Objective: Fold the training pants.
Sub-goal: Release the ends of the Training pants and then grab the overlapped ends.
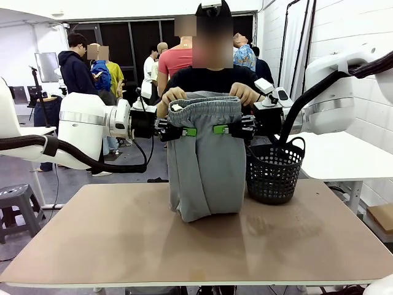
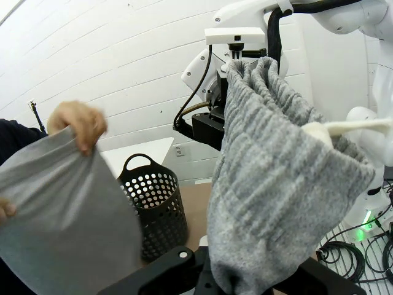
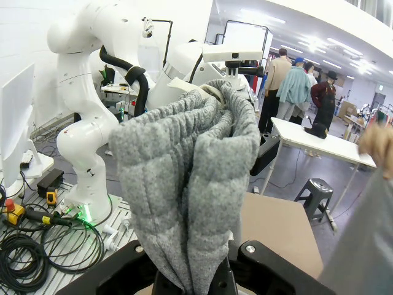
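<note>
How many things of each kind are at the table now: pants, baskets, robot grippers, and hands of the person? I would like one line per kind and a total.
Grey pants: 1
Black basket: 1
Grippers: 2 (left gripper, right gripper)
Person's hands: 2 (one hand, other hand)
Total: 6

table [image 1: 123,246]: tan top | basket [image 1: 274,175]: black, right | training pants [image 1: 206,166]: lower end resting, centre
</note>
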Available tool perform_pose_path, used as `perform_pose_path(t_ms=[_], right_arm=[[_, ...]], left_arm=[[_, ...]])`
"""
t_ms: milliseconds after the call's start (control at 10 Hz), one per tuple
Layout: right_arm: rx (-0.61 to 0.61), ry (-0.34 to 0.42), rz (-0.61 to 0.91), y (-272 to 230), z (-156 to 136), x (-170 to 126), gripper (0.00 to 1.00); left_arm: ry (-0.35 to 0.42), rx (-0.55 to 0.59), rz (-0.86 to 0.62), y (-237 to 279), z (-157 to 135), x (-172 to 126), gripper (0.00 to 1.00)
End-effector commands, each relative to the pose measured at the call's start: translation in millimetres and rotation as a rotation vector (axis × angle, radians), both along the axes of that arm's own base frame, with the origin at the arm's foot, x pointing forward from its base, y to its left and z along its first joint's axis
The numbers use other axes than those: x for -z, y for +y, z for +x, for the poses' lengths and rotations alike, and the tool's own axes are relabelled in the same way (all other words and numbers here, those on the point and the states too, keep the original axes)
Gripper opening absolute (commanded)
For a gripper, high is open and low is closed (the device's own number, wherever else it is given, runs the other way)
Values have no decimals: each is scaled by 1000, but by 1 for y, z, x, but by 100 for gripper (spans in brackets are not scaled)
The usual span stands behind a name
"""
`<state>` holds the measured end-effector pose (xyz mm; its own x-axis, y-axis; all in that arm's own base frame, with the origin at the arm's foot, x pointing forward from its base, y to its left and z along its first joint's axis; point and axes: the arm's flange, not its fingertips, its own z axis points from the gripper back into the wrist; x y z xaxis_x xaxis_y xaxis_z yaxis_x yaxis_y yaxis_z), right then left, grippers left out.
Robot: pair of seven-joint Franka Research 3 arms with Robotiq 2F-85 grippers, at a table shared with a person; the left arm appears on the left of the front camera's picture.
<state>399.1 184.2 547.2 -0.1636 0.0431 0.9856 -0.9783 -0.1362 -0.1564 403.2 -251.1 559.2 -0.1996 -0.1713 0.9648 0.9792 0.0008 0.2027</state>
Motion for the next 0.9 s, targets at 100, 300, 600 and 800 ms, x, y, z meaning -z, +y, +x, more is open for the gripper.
perform_pose_path(t_ms=[100,300,600,800], right_arm=[[-4,-3,4,1,-1,-3,0],[-4,-3,4,1,-1,-3,0],[-4,-3,4,1,-1,-3,0],[-4,-3,4,1,-1,-3,0]], left_arm=[[-11,0,-31,0,-3,-1,0],[-11,0,-31,0,-3,-1,0],[-11,0,-31,0,-3,-1,0],[-11,0,-31,0,-3,-1,0]])
